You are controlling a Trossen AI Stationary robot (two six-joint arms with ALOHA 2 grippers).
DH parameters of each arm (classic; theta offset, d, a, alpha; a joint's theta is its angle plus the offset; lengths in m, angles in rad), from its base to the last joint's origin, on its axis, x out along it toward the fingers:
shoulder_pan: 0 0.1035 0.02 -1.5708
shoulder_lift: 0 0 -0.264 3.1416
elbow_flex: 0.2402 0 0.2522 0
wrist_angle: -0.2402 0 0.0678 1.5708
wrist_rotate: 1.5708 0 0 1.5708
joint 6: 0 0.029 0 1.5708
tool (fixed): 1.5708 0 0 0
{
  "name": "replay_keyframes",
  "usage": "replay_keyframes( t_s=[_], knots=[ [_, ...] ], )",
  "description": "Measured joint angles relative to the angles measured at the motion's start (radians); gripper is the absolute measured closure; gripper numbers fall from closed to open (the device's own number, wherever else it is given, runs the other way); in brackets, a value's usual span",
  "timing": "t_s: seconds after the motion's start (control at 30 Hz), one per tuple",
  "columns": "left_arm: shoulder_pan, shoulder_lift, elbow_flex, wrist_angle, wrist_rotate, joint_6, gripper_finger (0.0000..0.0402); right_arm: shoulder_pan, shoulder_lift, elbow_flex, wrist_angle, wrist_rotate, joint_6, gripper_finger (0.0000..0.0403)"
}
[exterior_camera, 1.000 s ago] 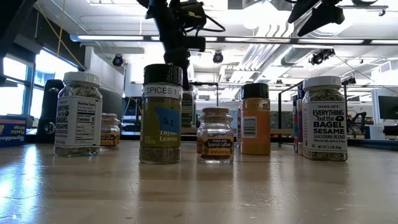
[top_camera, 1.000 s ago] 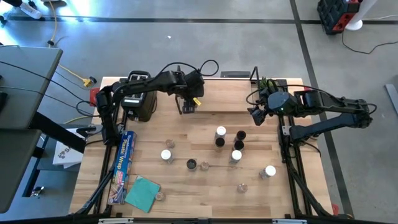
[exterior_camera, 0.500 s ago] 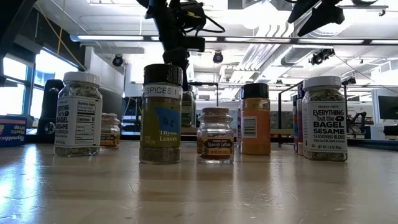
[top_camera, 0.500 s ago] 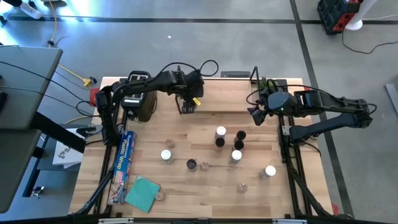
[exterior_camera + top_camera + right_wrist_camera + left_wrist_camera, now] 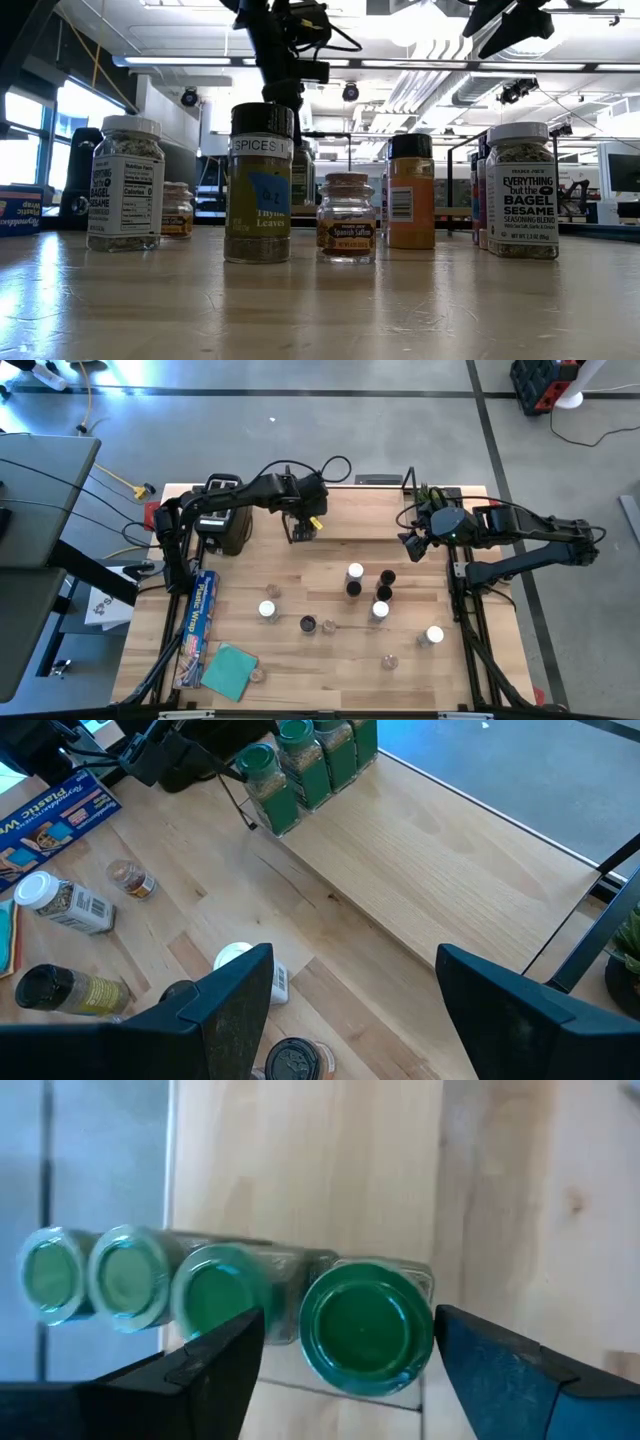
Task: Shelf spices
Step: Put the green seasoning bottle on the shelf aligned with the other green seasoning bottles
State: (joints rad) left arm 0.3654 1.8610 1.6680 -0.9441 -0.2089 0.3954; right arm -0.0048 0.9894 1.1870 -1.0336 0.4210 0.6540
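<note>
Green-lidded square-bodied spice jars [image 5: 366, 1325] line the low light-wood shelf [image 5: 390, 525] at the bench's far edge — packed touching, saving room. Left gripper [image 5: 345, 1365] straddles the end jar, jaws wide; right gripper [image 5: 352, 995], also wide, waits nearby.

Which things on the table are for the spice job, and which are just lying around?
For the job:
- spice jars on the table
- green-topped jars already on the shelf
- wooden shelf
- left gripper, open around a green-topped jar

Just lying about:
- plastic wrap box
- teal cloth
- black toaster
</note>
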Motion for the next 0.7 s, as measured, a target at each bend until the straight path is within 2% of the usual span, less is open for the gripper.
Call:
replay_keyframes(
  t_s=[0.17, 0.37, 0.43, 0.57, 0.63, 0.7],
  knots=[
    [-0.021, -0.022, 0.014, -0.011, -0.088, 0.000, 0.0110, 0.000, 0.000, 0.000, 0.000, 0.000, 0.000, 0.0128],
    [-0.050, -0.067, 0.024, -0.027, -0.086, -0.039, 0.0110, 0.000, 0.000, 0.000, 0.000, 0.000, 0.000, 0.0128],
    [-0.060, -0.081, 0.024, -0.066, -0.056, -0.083, 0.0110, 0.000, 0.000, 0.000, 0.000, 0.000, 0.000, 0.0128],
    [-0.080, -0.084, 0.016, -0.160, 0.100, -0.129, 0.0117, 0.000, 0.000, 0.000, 0.000, 0.000, 0.000, 0.0128],
    [-0.094, -0.082, -0.012, -0.151, 0.154, -0.129, 0.0130, 0.000, 0.000, 0.000, 0.000, 0.009, 0.000, 0.0128],
    [-0.106, -0.082, -0.045, -0.124, 0.163, -0.124, 0.0153, 0.000, 0.000, 0.000, 0.001, 0.024, 0.000, 0.0128]
  ],
)
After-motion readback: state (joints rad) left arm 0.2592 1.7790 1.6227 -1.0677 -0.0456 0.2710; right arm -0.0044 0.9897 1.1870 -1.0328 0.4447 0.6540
